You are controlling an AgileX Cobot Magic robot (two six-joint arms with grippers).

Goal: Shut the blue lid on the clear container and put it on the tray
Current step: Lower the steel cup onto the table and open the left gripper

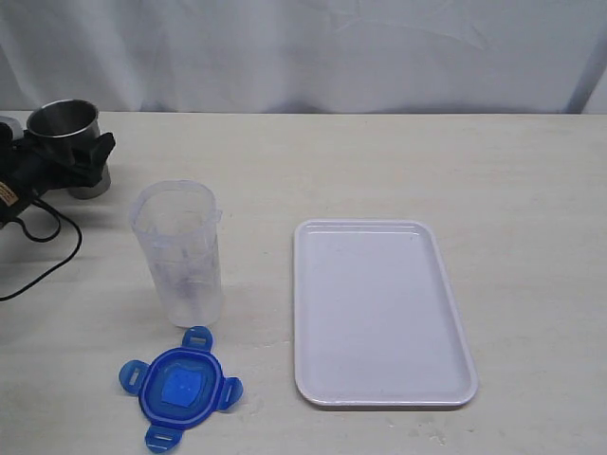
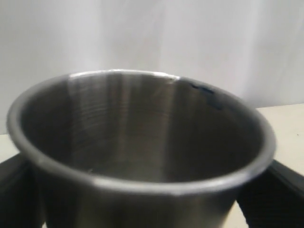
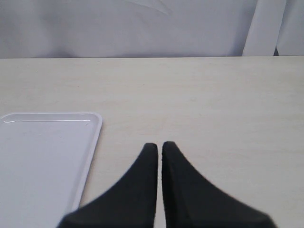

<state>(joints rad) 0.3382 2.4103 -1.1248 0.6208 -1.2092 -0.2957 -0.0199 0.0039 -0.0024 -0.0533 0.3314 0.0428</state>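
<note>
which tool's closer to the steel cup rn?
Left. The left tool straddles the steel cup, a finger on each side. The right tool, shut, is beside the tray, with no cup in its wrist view.

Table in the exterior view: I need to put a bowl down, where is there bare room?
Bare table lies between the tray and the white backdrop, and right of the tray. The tray itself is bare too. The left side is crowded: steel cup, clear container, blue lid.

Steel cup (image 1: 64, 123) stands upright on the pale table (image 1: 379, 161)
</note>
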